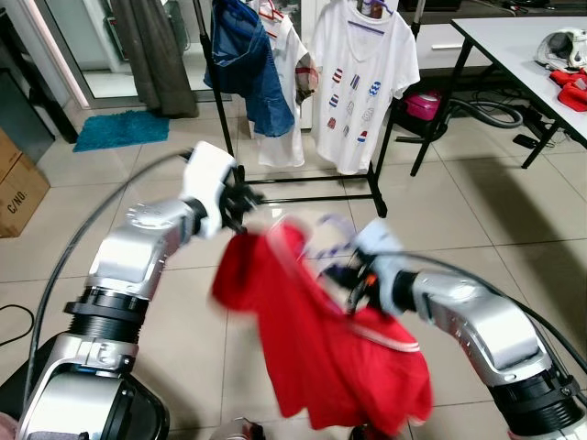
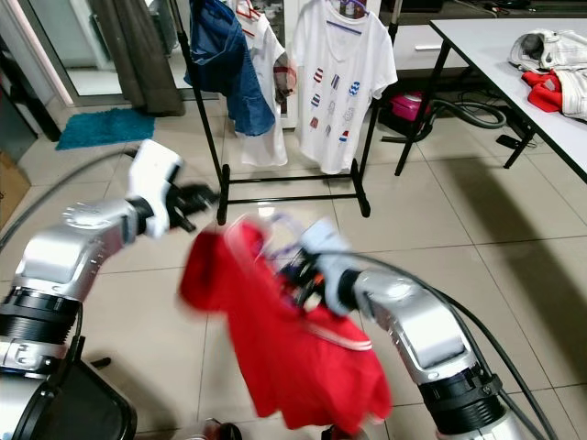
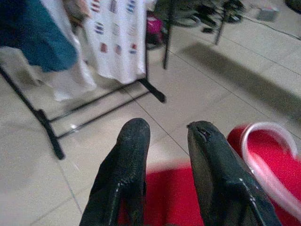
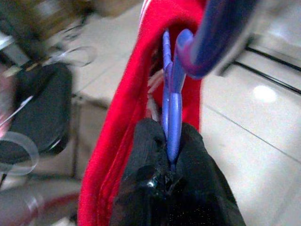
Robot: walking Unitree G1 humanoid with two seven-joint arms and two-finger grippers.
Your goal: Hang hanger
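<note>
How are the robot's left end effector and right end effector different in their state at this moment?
The left end effector is open with nothing between its black fingers; the right end effector is shut on the purple plastic hanger. The left sits above the red shirt; the right is against it. Both are raised before the black clothes rack.

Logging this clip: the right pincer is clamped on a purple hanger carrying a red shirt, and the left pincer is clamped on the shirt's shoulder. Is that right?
Not quite. The right pincer is indeed clamped on the purple hanger carrying the red shirt. But the left wrist view shows the left pincer open, its fingers apart above the shirt, gripping nothing.
</note>
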